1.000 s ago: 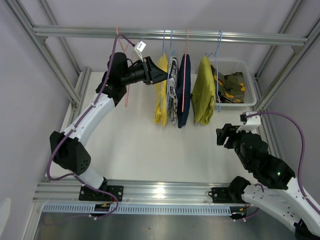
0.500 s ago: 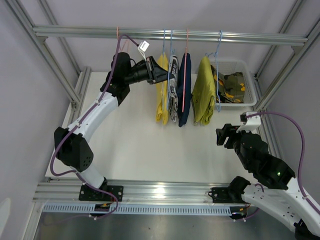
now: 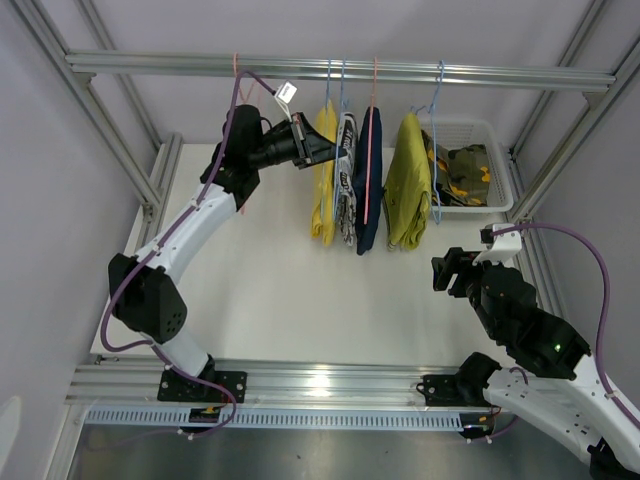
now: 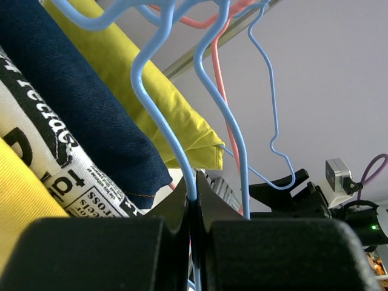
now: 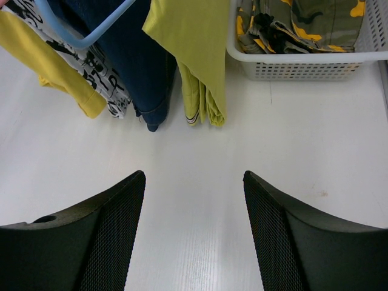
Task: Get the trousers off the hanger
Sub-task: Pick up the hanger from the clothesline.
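Four trousers hang on the rail: bright yellow (image 3: 322, 195), black-and-white print (image 3: 346, 190), dark navy (image 3: 368, 185) and mustard-olive (image 3: 407, 185). The camouflage trousers (image 3: 466, 168) lie in the white basket (image 3: 500, 195). My left gripper (image 3: 328, 150) is raised at the left end of the row, beside the yellow trousers. In the left wrist view it (image 4: 195, 185) is shut on a blue hanger wire (image 4: 185, 173), with the navy trousers (image 4: 79, 103) and the print trousers (image 4: 54, 157) close on its left. My right gripper (image 3: 445, 272) hovers well above the table, open (image 5: 194, 176), nothing between its fingers.
The metal rail (image 3: 200, 64) spans the back, with an empty pink hanger (image 3: 251, 195) behind my left arm. Frame posts stand at both sides. The basket rim (image 5: 303, 57) lies ahead-right of my right gripper, with the hanging trouser ends (image 5: 148, 91) ahead-left.
My left arm barely moved at the hanger row, and its jaws closed on the blue hanger wire. The right arm has stayed still.
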Action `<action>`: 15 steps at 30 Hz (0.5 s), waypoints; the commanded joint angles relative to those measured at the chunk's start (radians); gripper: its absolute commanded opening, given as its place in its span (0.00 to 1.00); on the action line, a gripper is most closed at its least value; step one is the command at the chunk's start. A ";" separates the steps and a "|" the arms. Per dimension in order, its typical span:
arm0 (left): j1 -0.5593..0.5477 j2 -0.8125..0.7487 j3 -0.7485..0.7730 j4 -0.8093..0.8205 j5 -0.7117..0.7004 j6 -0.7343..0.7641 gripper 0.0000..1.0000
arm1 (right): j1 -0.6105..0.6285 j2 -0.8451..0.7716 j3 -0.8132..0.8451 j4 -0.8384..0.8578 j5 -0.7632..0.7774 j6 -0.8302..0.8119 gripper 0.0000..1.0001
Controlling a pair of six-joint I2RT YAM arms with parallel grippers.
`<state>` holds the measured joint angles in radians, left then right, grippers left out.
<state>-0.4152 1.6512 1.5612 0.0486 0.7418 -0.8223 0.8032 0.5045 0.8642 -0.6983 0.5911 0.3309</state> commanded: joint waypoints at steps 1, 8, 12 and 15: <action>-0.010 -0.063 0.039 0.044 -0.018 0.043 0.01 | 0.002 -0.012 -0.007 0.028 0.015 -0.007 0.70; -0.010 -0.135 0.045 -0.022 -0.119 0.080 0.01 | 0.004 -0.018 -0.007 0.028 0.013 -0.007 0.71; -0.010 -0.180 0.042 -0.077 -0.179 0.106 0.01 | 0.002 -0.021 -0.007 0.026 0.013 -0.006 0.71; -0.008 -0.203 0.045 -0.104 -0.220 0.123 0.01 | 0.002 -0.024 -0.007 0.026 0.012 -0.004 0.71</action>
<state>-0.4175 1.5475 1.5612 -0.1127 0.5735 -0.7685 0.8032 0.4919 0.8642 -0.6983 0.5907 0.3309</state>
